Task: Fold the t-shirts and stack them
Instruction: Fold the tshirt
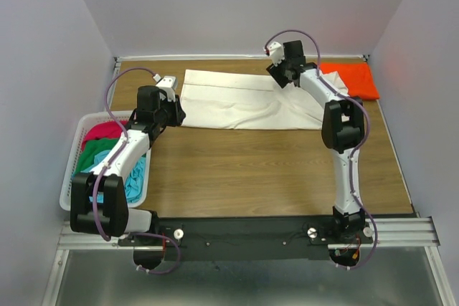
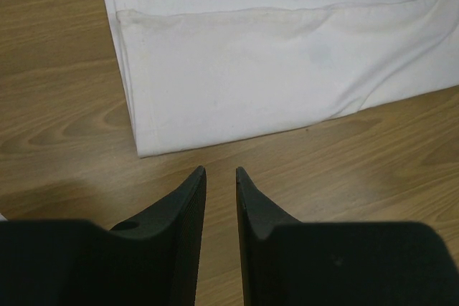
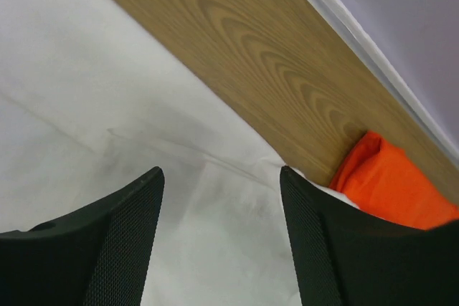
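- The cream-white t-shirt (image 1: 237, 102) lies flat across the upper middle of the top view. It is folded into a long, wide band with a lengthwise crease. Its left end is straight and hemmed, and its right end is rumpled.
- The orange t-shirt (image 1: 353, 80) sits in the upper right of that view as a compact folded rectangle, right against the cream-white one's right end.
- The crimson t-shirt (image 1: 100, 132) is bunched and unfolded at the left of the frame, in the upper end of the basket (image 1: 68, 184).
- The green t-shirt (image 1: 97, 154) is crumpled just below the crimson one.
- The light blue t-shirt (image 1: 135, 178) is crumpled lowest, along the basket's right side.
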`<state>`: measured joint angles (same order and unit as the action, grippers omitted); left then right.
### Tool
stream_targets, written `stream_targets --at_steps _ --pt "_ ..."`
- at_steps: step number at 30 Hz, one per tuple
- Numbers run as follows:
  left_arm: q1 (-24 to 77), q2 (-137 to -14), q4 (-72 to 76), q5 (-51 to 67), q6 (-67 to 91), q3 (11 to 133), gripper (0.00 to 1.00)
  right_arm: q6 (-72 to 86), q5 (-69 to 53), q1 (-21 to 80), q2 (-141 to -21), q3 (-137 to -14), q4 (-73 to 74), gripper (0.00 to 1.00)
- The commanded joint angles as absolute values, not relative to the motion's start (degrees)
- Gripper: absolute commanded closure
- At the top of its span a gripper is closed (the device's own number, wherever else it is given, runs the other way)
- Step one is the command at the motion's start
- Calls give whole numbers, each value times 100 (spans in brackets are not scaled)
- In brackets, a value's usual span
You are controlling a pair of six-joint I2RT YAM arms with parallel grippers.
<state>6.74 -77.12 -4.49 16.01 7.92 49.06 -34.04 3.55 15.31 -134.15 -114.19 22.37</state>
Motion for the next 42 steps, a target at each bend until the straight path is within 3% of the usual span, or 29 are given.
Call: stream_targets --at_steps 1,5,10,13,18,23,31,42 --pt "650 -7717 -510 1477 703 5054 69 -2673 713 1503 -12921 -11348 1679 24" --pt "650 -7655 -492 1511 712 5028 69 -2707 -321 1372 -11868 -10270 1766 18" --pt "650 -8014 -422 1959 949 4966 70 -2532 -1316 661 -10749 -9081 2749 20" --pt "650 -8384 -527 2109 1195 5071 72 -2382 -2002 -409 -10275 -8264 3233 23" --pt "650 -9051 -606 2285 1511 5308 75 -2602 -2250 -1115 -9730 -7130 3331 25" --pt "650 -9553 -650 2505 1740 5493 78 -2338 -2382 -1450 -9729 -7014 3331 27" --pt "650 -9896 -782 2391 1793 5967 78 -2241 -2268 -1476 -10467 -7268 3314 39" --pt "650 -10528 -800 2163 1978 6521 78 -2250 -2329 -1556 -10608 -7383 3261 41"
